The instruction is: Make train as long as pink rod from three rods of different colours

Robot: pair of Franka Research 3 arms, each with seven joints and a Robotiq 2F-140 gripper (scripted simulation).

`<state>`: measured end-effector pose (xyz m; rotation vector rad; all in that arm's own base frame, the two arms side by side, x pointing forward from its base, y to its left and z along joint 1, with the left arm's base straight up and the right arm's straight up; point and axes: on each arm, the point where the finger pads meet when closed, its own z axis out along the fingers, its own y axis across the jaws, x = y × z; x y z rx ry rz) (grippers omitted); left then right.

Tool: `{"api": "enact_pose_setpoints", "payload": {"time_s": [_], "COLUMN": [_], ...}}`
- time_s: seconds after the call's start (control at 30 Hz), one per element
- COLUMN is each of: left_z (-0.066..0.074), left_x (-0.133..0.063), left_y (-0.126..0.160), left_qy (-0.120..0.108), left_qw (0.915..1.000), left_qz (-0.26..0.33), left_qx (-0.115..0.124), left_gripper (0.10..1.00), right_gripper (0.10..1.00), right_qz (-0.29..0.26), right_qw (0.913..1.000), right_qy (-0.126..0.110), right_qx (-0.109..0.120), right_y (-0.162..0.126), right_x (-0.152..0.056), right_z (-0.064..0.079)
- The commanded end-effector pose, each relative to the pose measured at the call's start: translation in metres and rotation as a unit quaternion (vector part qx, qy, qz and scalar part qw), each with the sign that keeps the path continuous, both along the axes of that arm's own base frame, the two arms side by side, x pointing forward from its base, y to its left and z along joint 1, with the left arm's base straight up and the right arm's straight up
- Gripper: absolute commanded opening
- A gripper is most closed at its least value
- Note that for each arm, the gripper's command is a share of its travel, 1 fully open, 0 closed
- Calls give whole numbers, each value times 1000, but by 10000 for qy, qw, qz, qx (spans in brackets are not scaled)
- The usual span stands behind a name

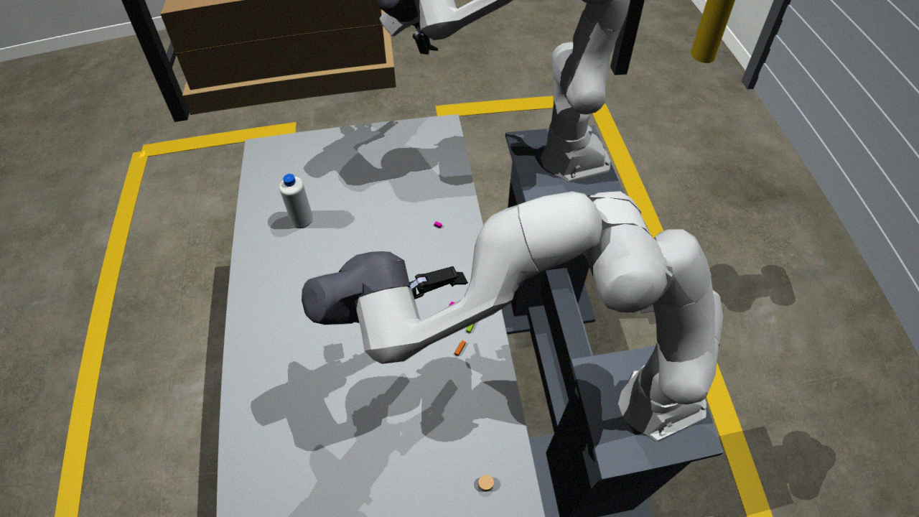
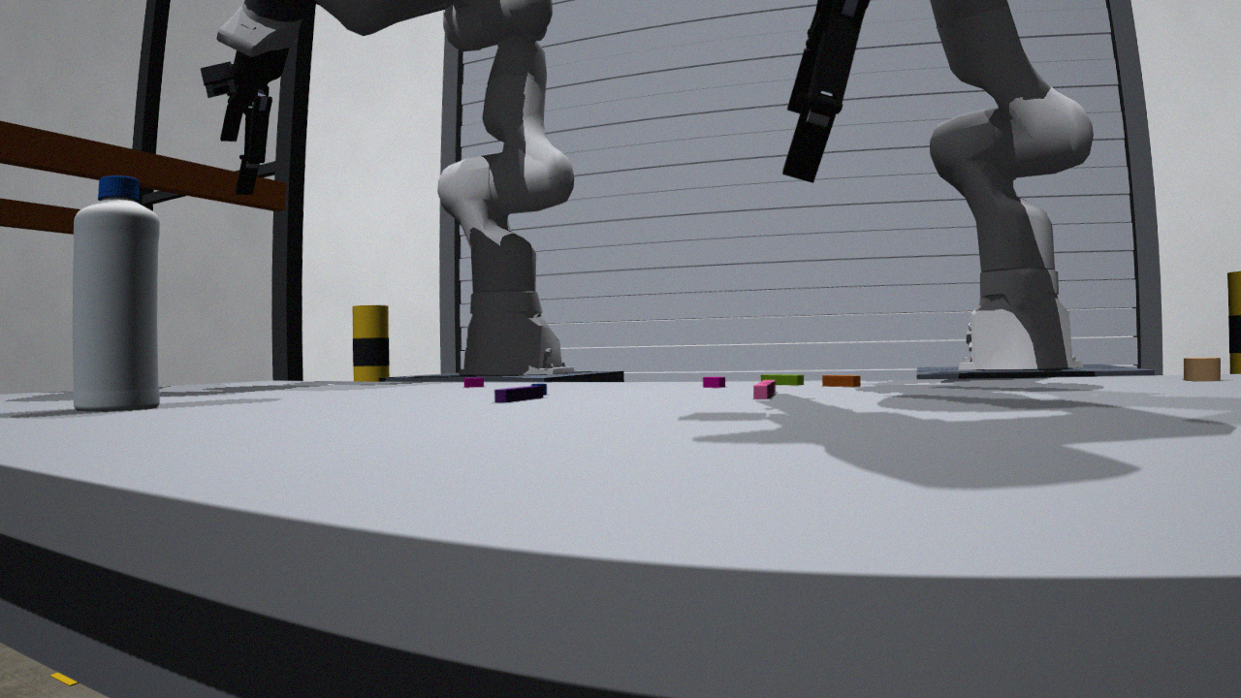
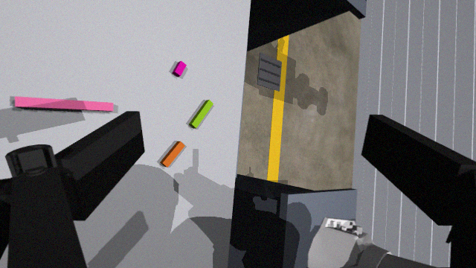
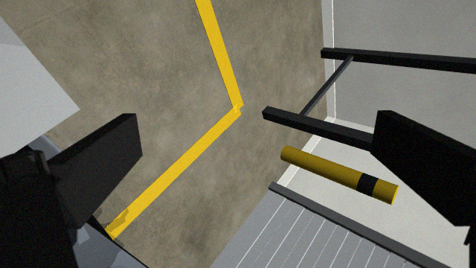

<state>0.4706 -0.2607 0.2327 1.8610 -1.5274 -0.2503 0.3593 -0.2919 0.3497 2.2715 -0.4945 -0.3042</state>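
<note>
The pink rod lies flat, hidden in the top view. An orange rod, a lime rod and a magenta rod lie apart. A second magenta rod lies farther off. A purple rod has a blue rod behind it; whether they touch is unclear. My left gripper is open, high above the table. My right gripper is open, beyond the table's far end.
A white bottle with a blue cap stands on the table. A tan round block is near the opposite end. The left arm reaches high across the middle in the top view and hides part of the table.
</note>
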Motion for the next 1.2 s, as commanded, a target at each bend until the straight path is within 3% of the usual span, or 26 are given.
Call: {"api": "enact_pose_setpoints", "payload": {"time_s": [0.0,0.23,0.3,0.33,0.57,0.8,0.87,0.9,1.17], "left_z": [6,22,22,28,44,62,62,69,89], "left_x": [10,25,25,30,42,52,52,56,65], "left_y": [16,44,44,54,80,108,108,118,147], "left_qy": [-103,-371,-371,-470,-709,-957,-957,-1048,-1301], "left_qw": [9989,9954,9954,9935,9873,9786,9786,9748,9624], "left_qz": [271,513,513,607,846,1109,1109,1209,1498], "left_qx": [367,716,716,843,1144,1448,1448,1557,1856], "left_gripper": [1000,1000,1000,1000,1000,1000,1000,1000,1000], "right_gripper": [1000,1000,1000,1000,1000,1000,1000,1000,1000], "right_qz": [-452,-1093,-1093,-1328,-1931,-2555,-2555,-2783,-3442], "right_qw": [9988,9928,9928,9893,9772,9596,9596,9518,9251], "right_qy": [-199,-450,-450,-546,-798,-1070,-1070,-1173,-1481], "right_qx": [62,215,215,267,388,495,495,530,616], "right_y": [-10,-32,-32,-40,-61,-82,-82,-89,-111], "right_x": [-10,-27,-27,-34,-52,-71,-71,-79,-101], "right_z": [-3,-3,-3,-3,-3,-2,-2,-1,1]}}
